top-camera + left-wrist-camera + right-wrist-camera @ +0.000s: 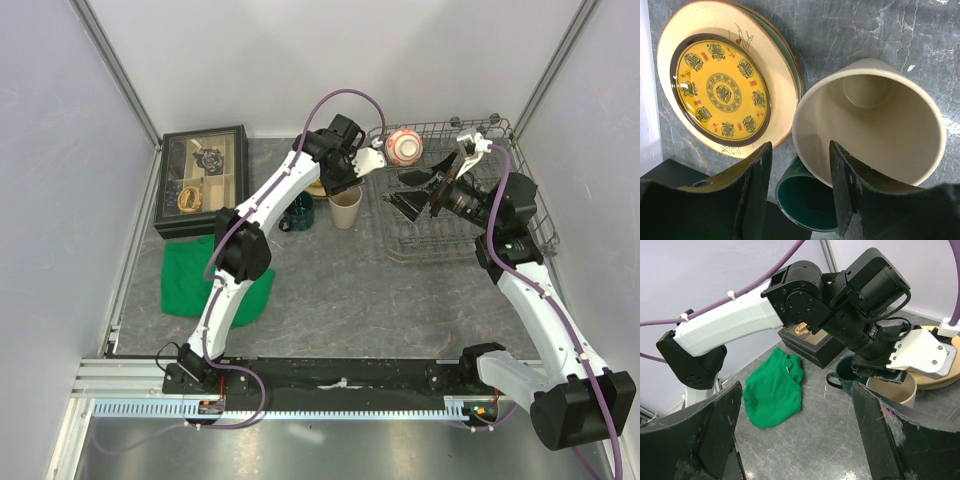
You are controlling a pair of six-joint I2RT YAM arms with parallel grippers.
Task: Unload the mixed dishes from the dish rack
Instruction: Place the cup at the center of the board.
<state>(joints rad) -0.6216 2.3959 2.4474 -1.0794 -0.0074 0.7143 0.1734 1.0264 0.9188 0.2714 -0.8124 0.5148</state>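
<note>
Now, at the left of the table (330, 290) sit the black box (203, 180) and the green cloth (215, 275), neither of them part of the job. Next come the unloaded pieces, crowded close: the dark green mug (298, 212), the beige cup (345, 207) just beside it, and the stacked plates (720, 90). The left gripper (800, 150) hangs over them, half open by the cup's rim and holding nothing. If it rises askew, a finger could hook that rim and tip the cup into the mug or plates. Further right, the red-and-white bowl (405, 146) waits in the far-left corner of the dish rack (470, 245). The right gripper (412, 192), spread and empty too, hovers over the rack. Reaching for the bowl brings it near the left wrist, so the arms could knock. The round bowl could also slip from a shallow pinch.
</note>
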